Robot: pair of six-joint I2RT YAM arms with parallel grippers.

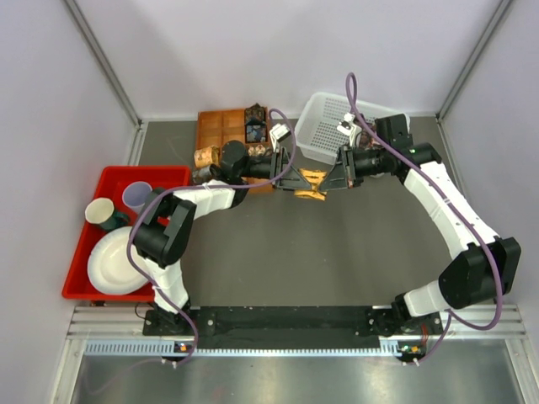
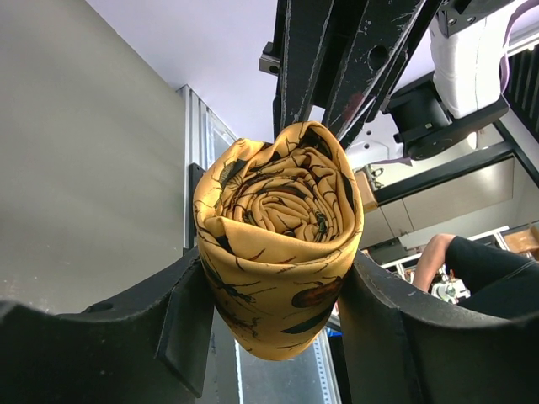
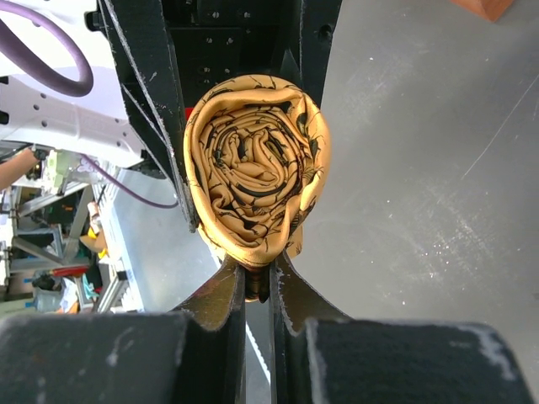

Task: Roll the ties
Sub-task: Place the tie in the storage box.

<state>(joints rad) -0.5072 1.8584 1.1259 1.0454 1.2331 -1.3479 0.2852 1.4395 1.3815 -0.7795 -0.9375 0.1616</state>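
Yellow tie (image 2: 278, 227): golden-yellow fabric with dark insect-like markings. It is wound into a tight spiral roll, and a coil end faces each wrist camera. It is held clear of the table (image 1: 337, 252), just to the right of the tray (image 1: 221, 126). The left gripper (image 2: 278, 316) clamps the roll's sides; the right gripper (image 3: 258, 282) pinches its lower outer fold. The outer layer sags slightly below the coil.

Dark roll (image 1: 255, 112) and bluish roll (image 1: 255, 131): in adjacent compartments on the tray's right side.

Brownish roll (image 1: 205, 156): at the tray's left edge. I cannot tell which compartment, and the pattern is too small to read.
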